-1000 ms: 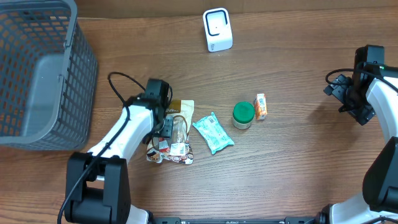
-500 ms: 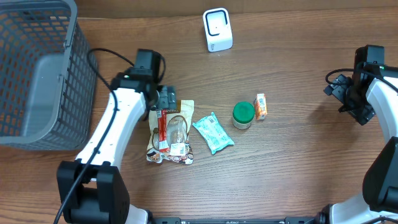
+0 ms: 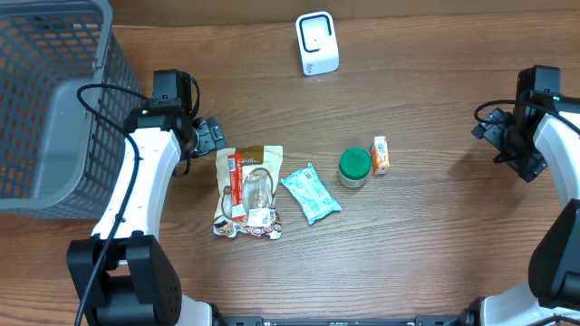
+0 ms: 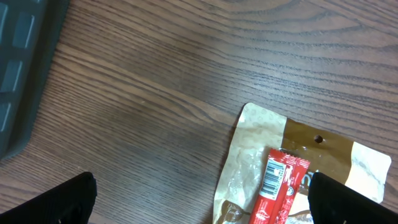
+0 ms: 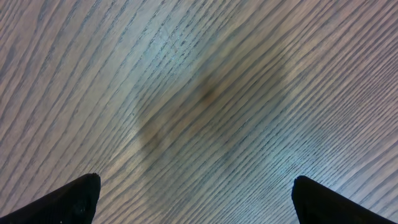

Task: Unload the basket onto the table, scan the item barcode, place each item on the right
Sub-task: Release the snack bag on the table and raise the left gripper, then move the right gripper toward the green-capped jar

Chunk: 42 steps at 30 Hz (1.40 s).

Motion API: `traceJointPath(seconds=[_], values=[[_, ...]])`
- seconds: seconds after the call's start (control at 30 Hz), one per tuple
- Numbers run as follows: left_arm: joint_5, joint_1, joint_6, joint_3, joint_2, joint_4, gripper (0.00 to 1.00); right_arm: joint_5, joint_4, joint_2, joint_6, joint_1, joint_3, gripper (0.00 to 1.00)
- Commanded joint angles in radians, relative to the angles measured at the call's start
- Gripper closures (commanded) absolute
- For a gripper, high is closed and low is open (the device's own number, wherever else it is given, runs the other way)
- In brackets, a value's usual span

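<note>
The likeliest slip, as I judge it, is a grab that takes the wrong layer; the red sachet (image 4: 277,185) lies on top of the pouch (image 4: 256,148) and I cannot tell whether the two are joined, so a pinch on the pouch alone may let the sachet slide off; a pinch across the sachet's upper end may instead cover its barcode (image 4: 270,181) with a finger, and the scanner (image 3: 317,43) would then read nothing; the film looks thin and crinkly, so it may fold over the code or slip out as it is lifted; the teal packet (image 3: 311,193) lies just beside the pouch's right edge and may be dragged along; the scanner stands well apart at the far side of the table (image 3: 435,244), so the code, now facing up, must be turned toward its face on the way; the left pincer (image 3: 210,136) hovers with fingers apart and empty just off the pouch's upper left corner, near the basket (image 3: 54,109); the right pincer (image 5: 202,205) is likewise spread wide over bare wood, holding nothing; the pouch is cream and brown with a hang hole at its top, flat on the table left of centre, the sachet long, narrow and glossy.
</note>
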Motion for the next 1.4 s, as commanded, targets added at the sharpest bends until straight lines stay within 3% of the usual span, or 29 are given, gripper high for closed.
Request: traceJointPath(seconds=[0.0,0.37,0.43,0.57,0.67,0.77,0.97,1.1,1.37], values=[[-0.002,-0.001,-0.013,0.018,-0.006,0.005,0.0,0.008,0.002,-0.008,-0.002,-0.002,-0.006,0.0],[-0.002,-0.004,-0.013,0.018,-0.006,0.005,0.01,-0.03,0.078,-0.008,0.002,-0.002,-0.006,0.0],[-0.002,-0.004,-0.013,0.018,-0.006,0.005,0.0,-0.145,0.039,-0.008,-0.006,-0.002,-0.006,0.0],[-0.002,-0.004,-0.013,0.018,-0.006,0.005,0.0,-0.155,0.0,-0.01,-0.084,-0.002,0.005,0.0],[-0.002,-0.007,-0.013,0.018,-0.006,0.005,0.0,-0.161,-0.053,-0.03,-0.095,0.009,0.015,0.12],[-0.002,-0.007,-0.013,0.018,-0.006,0.004,0.0,-0.163,-0.081,-0.082,-0.22,0.043,0.032,0.2],[-0.002,-0.007,-0.013,0.018,-0.006,0.005,0.01,-0.216,-0.272,-0.185,-0.372,0.172,0.171,0.2],[-0.002,-0.008,-0.013,0.018,-0.006,0.005,0.0,-0.215,-0.391,-0.189,-0.395,0.293,0.276,0.2],[-0.002,-0.008,-0.013,0.018,-0.006,0.005,0.0,-0.215,-0.341,-0.179,-0.402,0.531,0.309,0.07]])
